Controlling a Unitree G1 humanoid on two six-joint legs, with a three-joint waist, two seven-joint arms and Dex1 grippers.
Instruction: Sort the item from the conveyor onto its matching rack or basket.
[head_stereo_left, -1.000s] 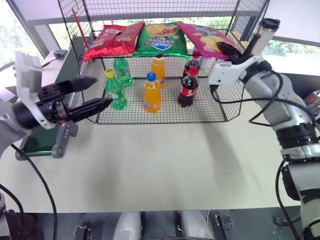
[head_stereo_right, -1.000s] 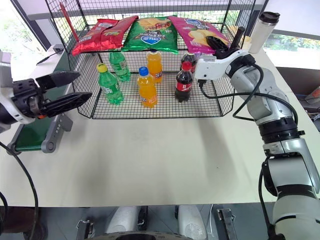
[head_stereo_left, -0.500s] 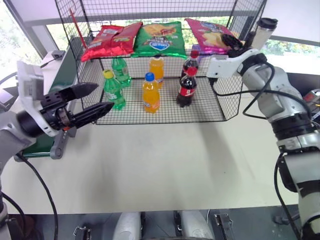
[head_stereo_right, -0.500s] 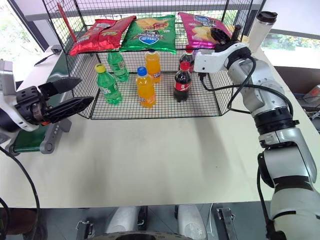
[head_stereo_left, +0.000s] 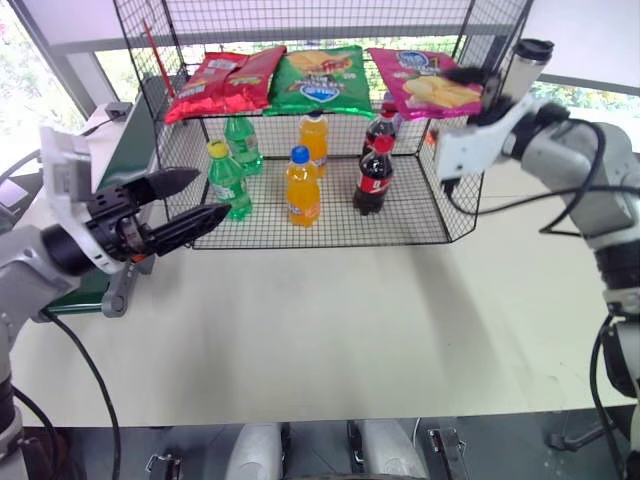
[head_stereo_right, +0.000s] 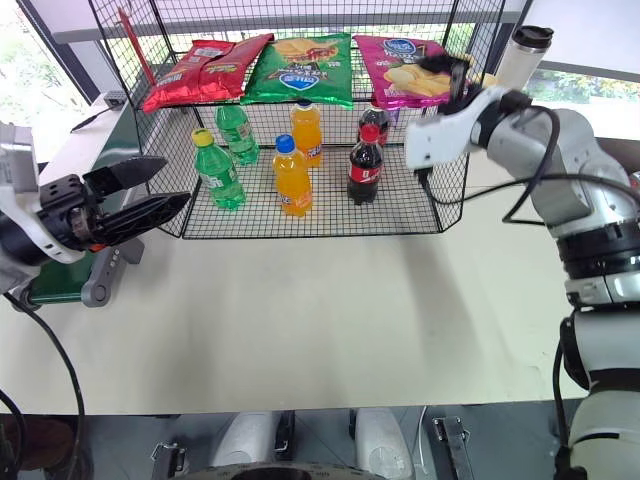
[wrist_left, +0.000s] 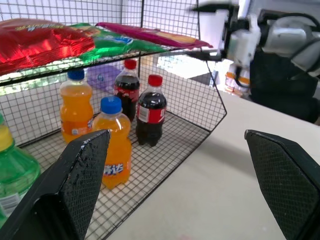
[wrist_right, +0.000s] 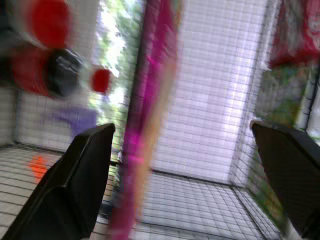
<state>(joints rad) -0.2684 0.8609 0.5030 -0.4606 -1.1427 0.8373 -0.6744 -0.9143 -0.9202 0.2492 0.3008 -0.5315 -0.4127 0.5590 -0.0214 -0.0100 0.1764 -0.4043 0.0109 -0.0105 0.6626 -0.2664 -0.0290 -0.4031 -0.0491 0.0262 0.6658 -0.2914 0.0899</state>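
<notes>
The item, a magenta-pink snack bag (head_stereo_left: 425, 82), lies flat at the right end of the black wire rack's (head_stereo_left: 440, 215) upper shelf. My right gripper (head_stereo_left: 472, 85) hovers at the bag's right edge, open. In the right wrist view its fingers (wrist_right: 85, 170) stand wide apart, and the bag's edge (wrist_right: 150, 100) shows between them without touching either. My left gripper (head_stereo_left: 185, 200) is open and empty, held in front of the rack's left corner and beside the dark green conveyor (head_stereo_right: 112, 140). In the left wrist view the left gripper (wrist_left: 177, 132) faces the bottles.
A red bag (head_stereo_left: 222, 80) and a green bag (head_stereo_left: 322, 78) share the upper shelf. Green (head_stereo_left: 228, 178), orange (head_stereo_left: 302, 185) and cola (head_stereo_left: 374, 175) bottles stand on the lower mesh floor. A steel tumbler (head_stereo_left: 527, 60) stands right of the rack. The white table (head_stereo_left: 330, 320) lies in front.
My right gripper went from shut on the pink bag to open and drew back to the right. The bag now rests on the shelf. The left gripper stayed put.
</notes>
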